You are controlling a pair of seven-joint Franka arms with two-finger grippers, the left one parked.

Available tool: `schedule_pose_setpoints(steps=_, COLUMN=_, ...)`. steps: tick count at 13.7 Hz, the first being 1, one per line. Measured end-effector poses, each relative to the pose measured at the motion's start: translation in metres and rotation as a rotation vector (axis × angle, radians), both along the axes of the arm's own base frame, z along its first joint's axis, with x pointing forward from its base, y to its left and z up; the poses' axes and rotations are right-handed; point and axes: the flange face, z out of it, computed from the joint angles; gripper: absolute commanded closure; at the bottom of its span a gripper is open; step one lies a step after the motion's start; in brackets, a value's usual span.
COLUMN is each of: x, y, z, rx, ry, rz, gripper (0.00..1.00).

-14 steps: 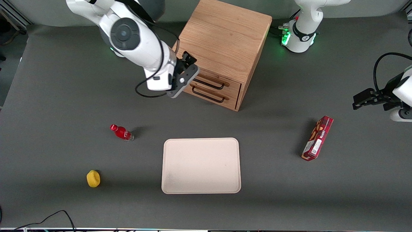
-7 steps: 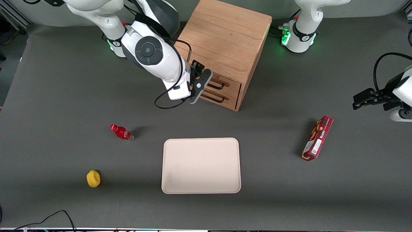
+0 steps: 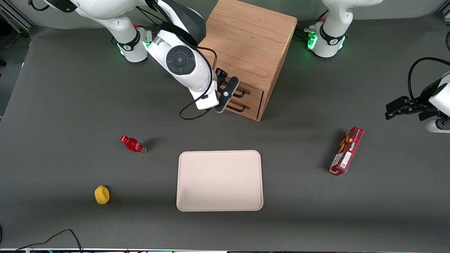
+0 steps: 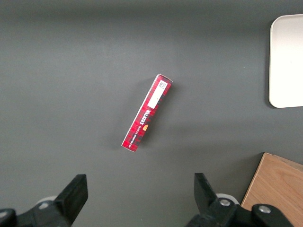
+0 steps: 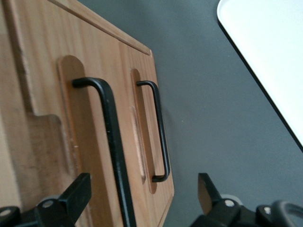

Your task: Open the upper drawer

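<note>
The light oak cabinet stands at the back of the table with both drawers shut. The upper drawer has a thin black bar handle; the lower drawer sits under it. My right gripper is right in front of the drawer fronts, level with the upper handle. In the right wrist view the gripper is open, and the upper drawer's handle runs between the fingers without touching them. The lower handle lies beside it, nearer the table.
A beige tray lies nearer the front camera than the cabinet. A red bottle and a yellow object lie toward the working arm's end. A red box lies toward the parked arm's end and shows in the left wrist view.
My right arm has swung along the cabinet front toward the parked arm's end, bringing the gripper from the cabinet's corner to in front of the drawer handles. The drawers have not moved.
</note>
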Motion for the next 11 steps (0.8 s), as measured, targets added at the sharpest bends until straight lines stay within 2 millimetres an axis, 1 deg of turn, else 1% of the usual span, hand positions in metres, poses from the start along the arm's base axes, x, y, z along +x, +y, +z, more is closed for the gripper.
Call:
schedule_pose_setpoints(steps=3, x=0.004, y=0.002, z=-0.008, rx=0.02, ry=-0.017, rz=-0.01, gripper=0.0)
schedule_pose_setpoints(steps=8, x=0.003, y=0.002, z=-0.033, rx=0.012, ry=-0.033, rz=0.006, gripper=0.0)
schedule_pose_setpoints(steps=11, x=0.004, y=0.003, z=-0.036, rx=0.025, ry=-0.038, rz=0.023, gripper=0.0)
